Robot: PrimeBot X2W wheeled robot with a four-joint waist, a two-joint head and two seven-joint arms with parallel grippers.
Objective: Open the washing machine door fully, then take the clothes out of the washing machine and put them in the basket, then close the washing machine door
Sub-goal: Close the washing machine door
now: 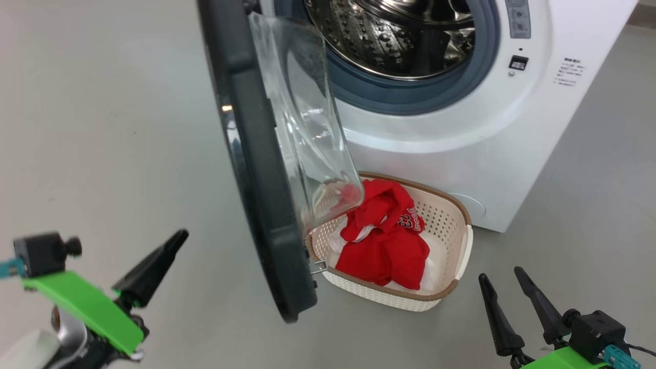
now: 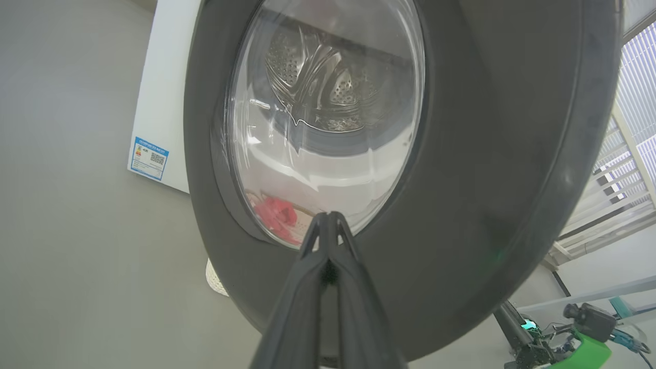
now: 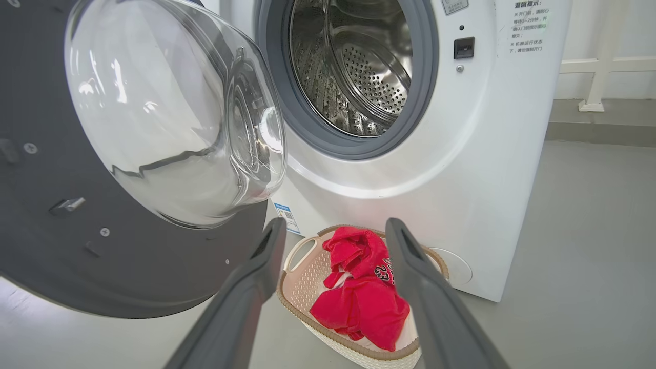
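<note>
Clothes (image 1: 384,246) are sitting in the basket (image 1: 446,215) below the washing machine door (image 1: 261,205); pressed-together left fingers (image 2: 318,251) are facing its outside, spread right fingers (image 3: 256,271) its inner bowl.

The head view looks steeply down and sees the washing machine door (image 1: 256,179) edge-on. The left wrist view sits close to the door's outer face and looks through its glass. The right wrist view is low and farther back, facing the washing machine (image 3: 487,154) front. All three views share the door. The head and right wrist views also share the basket (image 1: 441,218).
</note>
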